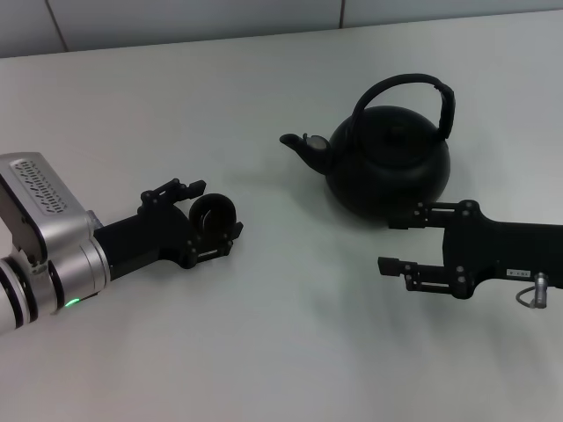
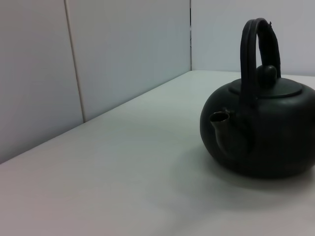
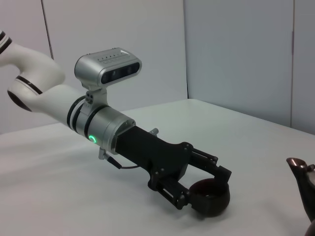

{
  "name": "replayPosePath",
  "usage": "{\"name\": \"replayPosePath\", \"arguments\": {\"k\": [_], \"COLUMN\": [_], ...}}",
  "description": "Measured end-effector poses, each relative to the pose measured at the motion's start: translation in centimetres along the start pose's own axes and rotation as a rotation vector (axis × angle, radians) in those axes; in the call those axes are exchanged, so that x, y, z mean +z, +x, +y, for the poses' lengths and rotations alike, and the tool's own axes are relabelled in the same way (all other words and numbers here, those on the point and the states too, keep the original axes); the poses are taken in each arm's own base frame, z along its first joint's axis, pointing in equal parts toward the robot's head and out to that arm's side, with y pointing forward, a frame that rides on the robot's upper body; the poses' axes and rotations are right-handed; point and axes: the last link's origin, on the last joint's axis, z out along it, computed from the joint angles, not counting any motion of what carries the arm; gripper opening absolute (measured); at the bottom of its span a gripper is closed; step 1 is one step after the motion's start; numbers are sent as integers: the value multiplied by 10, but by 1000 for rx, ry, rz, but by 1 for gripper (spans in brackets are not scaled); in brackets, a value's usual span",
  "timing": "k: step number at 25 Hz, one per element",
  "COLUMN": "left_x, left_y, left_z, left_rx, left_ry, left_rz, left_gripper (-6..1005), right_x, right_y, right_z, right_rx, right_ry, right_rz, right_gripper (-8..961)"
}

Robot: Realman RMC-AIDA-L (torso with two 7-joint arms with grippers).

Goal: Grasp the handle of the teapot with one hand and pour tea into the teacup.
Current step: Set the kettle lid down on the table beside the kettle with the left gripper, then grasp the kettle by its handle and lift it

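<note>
The matte black teapot (image 1: 387,167) stands on the white table at the back right, its spout (image 1: 303,145) pointing left. Its arched handle (image 1: 400,82) stands upright, with the thicker sleeve (image 1: 446,110) on the right side. The teapot also shows in the left wrist view (image 2: 266,132). The tiny black teacup (image 1: 213,214) sits on the table at the left, between the fingers of my left gripper (image 1: 209,214), which is closed around it; the right wrist view shows this too (image 3: 209,196). My right gripper (image 1: 396,242) is open and empty, low in front of the teapot, short of the handle.
The white table (image 1: 281,334) runs back to a pale panelled wall (image 1: 264,18). Only the teapot and teacup stand on it. The gap between cup and spout is bare table. The left arm's silver wrist and camera housing (image 1: 40,198) sit at the left edge.
</note>
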Motion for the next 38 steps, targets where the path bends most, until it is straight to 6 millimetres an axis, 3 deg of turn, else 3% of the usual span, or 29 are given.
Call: {"name": "replayPosePath", "arguments": {"k": [6, 11, 16, 19, 20, 22, 24, 26, 29, 30, 31, 33, 38], "left_x": [0, -2, -17, -42, -42, -69, -83, -109, -133, -133, -149, -163, -174], "left_y": [0, 3, 9, 13, 13, 12, 11, 5, -2, -2, -7, -12, -15], "left_z": [-1, 0, 7, 8, 8, 6, 5, 5, 9, 9, 11, 13, 14], "left_rx": [-1, -1, 0, -9, -9, -38, -50, -79, -112, -112, -129, -140, -137], "left_ry": [3, -3, -37, -43, -43, -37, -34, -39, -50, -50, -40, -13, -9], "left_rz": [1, 32, 128, 220, 220, 265, 268, 271, 280, 280, 283, 286, 283], "left_gripper": [760, 844, 844, 844, 844, 844, 844, 844, 844, 844, 844, 844, 844], "right_x": [3, 3, 3, 3, 3, 3, 4, 6, 10, 11, 12, 14, 17], "right_y": [0, 0, 0, 0, 0, 0, -1, -1, 0, 1, 1, 1, -1], "right_z": [-1, -1, -1, -1, -1, -1, -2, -3, -3, -3, -4, -4, -5], "right_rx": [4, 6, 7, 10, 10, 12, 12, 14, 21, 24, 26, 26, 25], "right_ry": [0, 1, 1, 1, 1, 0, -1, 1, 5, 7, 8, 7, 4], "right_rz": [0, 0, 0, 0, 0, 0, -1, 0, 3, 4, 4, 2, 0], "right_gripper": [631, 631, 632, 632, 632, 632, 632, 632, 632, 632, 632, 632, 631]}}
